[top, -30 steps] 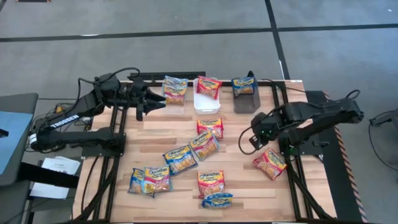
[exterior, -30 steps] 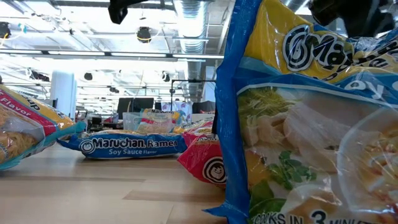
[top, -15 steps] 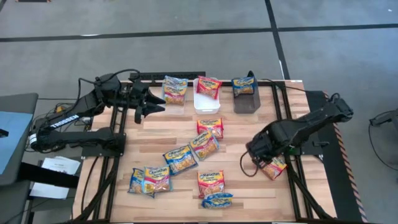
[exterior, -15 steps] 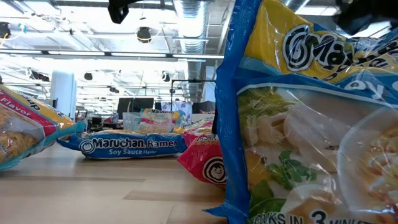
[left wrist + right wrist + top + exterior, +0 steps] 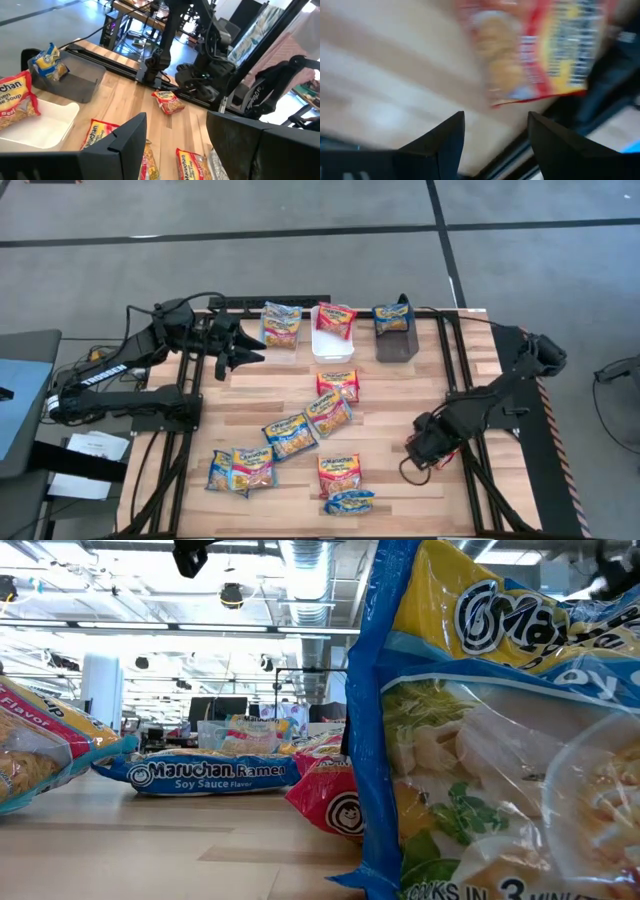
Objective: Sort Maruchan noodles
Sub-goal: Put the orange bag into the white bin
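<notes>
Right end effector (image 5: 422, 455) sits low at lower right of the desk (image 5: 400, 480), fingers spread over a blurred red-edged Maruchan packet (image 5: 535, 50), hidden beneath the arm from above; left end effector (image 5: 250, 346), spread, waits upper left

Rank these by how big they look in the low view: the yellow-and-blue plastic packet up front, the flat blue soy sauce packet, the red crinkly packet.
1. yellow-and-blue plastic packet: largest, but it is nearest the camera.
2-3. flat blue soy sauce packet and red crinkly packet: about alike; the red one is partly hidden.
</notes>
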Tool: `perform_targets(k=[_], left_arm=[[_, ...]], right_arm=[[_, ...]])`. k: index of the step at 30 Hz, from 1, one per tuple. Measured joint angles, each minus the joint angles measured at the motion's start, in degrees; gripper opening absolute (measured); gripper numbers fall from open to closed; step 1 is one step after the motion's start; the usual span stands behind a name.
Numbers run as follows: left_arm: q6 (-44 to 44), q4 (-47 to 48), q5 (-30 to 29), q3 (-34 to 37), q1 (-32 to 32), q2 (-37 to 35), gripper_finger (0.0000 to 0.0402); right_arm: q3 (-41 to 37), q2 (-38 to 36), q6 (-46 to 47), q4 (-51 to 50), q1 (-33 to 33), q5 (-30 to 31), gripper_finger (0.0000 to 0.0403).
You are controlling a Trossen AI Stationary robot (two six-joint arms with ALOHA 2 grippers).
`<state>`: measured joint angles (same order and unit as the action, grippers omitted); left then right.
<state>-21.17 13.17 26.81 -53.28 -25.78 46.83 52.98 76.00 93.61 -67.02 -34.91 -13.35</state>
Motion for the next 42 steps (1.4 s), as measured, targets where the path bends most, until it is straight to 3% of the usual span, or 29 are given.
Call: perform_targets(k=[5,11,26,31,40,42], left_arm=[[0.97,0.02,-0.04,0.0,0.0,0.0,0.0194],[0.57,0.27,-0.07,0.0,0.0,0.0,0.0194],[0.5,0.44,-0.22,0.0,0.0,0.0,0.0194],[0.46,0.44,-0.28,0.0,0.0,0.0,0.0194],[0.5,0.46,-0.48,0.0,-0.01,0.0,0.0194],[0.52,0.48,-0.48,0.0,0.0,0.0,0.0194]], right_arm=[[-5.68,-5.16,8.27,3.71,-2.82,0.52,0.024],[-11.72,-8.67,17.29,7.4,-4.95,7.08,0.024],[-21.87,-7.64,23.66,19.36,-5.01,7.17,0.0234],[-22.04,-7.55,23.62,19.69,-4.28,6.96,0.0185],[-22.22,-7.38,23.55,19.87,-2.25,6.42,0.0028],[-22.22,-7.38,23.51,19.95,-1.95,6.38,0.001]])
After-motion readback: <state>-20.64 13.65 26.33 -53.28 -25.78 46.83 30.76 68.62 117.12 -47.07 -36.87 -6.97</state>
